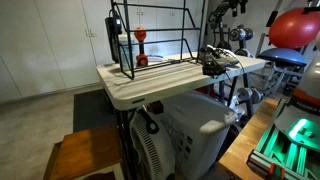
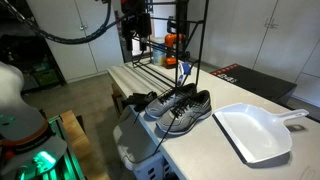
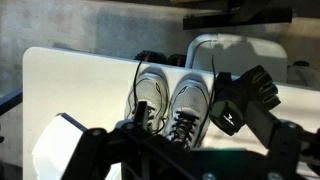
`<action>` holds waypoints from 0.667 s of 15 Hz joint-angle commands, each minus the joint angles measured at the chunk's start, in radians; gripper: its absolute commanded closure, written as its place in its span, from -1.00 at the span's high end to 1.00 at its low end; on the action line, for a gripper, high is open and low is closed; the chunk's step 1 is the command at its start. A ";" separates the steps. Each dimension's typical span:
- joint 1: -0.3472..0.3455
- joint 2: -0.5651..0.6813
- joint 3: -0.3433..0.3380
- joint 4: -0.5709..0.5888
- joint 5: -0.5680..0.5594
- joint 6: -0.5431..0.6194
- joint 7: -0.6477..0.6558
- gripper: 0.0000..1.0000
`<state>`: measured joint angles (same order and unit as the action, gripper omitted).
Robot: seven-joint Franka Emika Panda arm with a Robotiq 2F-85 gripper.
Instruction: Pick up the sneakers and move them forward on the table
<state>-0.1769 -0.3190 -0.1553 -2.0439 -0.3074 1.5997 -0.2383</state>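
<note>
Task barely begun, by my read: the sneakers [image 2: 180, 110] sat soles-down on the table [image 2: 195, 152], side by side and touching, w/ no sign of a lift. They lay near one long edge, close to the black wire rack [image 2: 188, 45] at the far end and just beside a white dustpan [image 2: 255, 132]. The gripper [image 3: 180, 130] hung well above the pair w/ its fingers [image 3: 235, 105] spread wide and nothing held between them. No pad touched a shoe yet. So approach wasn't done yet; left to do: come down, close on the pair (or one shoe at a time, can't say which would work), raise, carry fwd, set down, let go. As for heading, both shoes ran parallel, long axes roughly crosswise to the table's long side, a bit diagonal. In the wrist view the pale toes sat higher in frame and the laces lower, so toes probably pointed toward the table edge by the basket and heels toward the opposite edge. That's a judgement, as fine detail was blurred.
</note>
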 commanded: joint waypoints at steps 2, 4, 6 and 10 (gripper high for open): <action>0.014 0.001 -0.011 0.004 -0.003 -0.004 0.002 1.00; 0.014 0.001 -0.011 0.004 -0.003 -0.004 0.002 1.00; 0.014 0.001 -0.011 0.004 -0.003 -0.004 0.002 1.00; 0.015 0.012 -0.021 0.010 -0.004 0.009 -0.028 1.00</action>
<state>-0.1763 -0.3190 -0.1555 -2.0437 -0.3074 1.5998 -0.2383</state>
